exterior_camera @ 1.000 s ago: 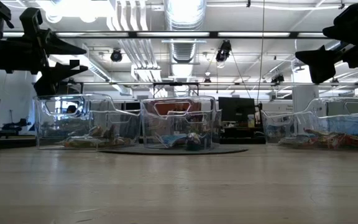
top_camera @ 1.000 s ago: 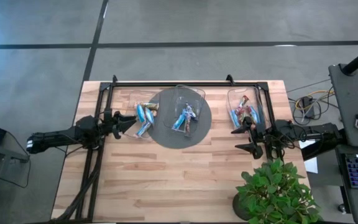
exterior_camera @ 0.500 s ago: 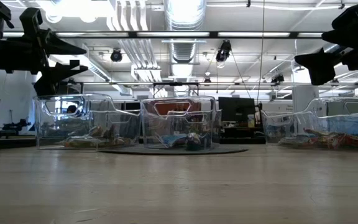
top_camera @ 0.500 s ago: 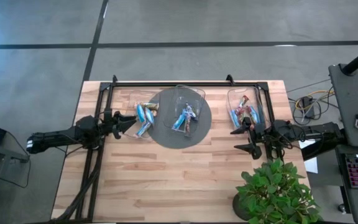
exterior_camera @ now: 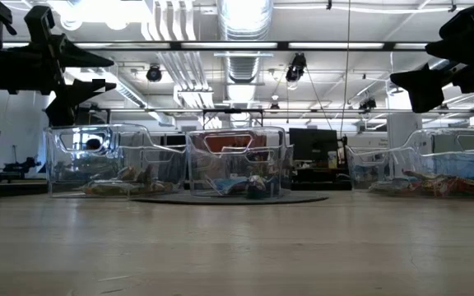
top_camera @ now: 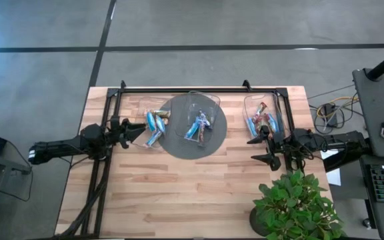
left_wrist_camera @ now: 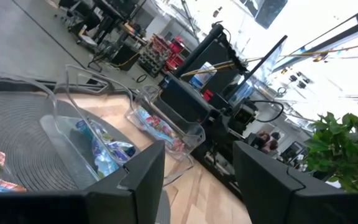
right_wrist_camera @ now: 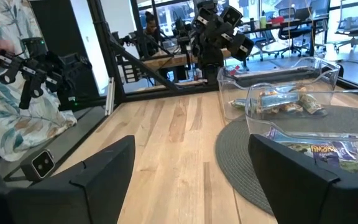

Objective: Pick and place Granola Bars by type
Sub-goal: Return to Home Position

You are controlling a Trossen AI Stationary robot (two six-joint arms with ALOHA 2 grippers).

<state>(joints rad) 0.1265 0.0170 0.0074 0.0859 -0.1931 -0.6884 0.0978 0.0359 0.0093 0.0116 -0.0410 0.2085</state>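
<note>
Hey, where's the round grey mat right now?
In the high view, the round grey mat lies midway between the two sides, beside the black rail, under the centre clear bin.

Left claw (left_wrist_camera: 197,150) spread, bars (left_wrist_camera: 104,151) in clear bin (left_wrist_camera: 58,99)

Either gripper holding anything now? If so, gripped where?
Nothing held. The left gripper and right gripper are both open, with nothing between their fingers.
</note>
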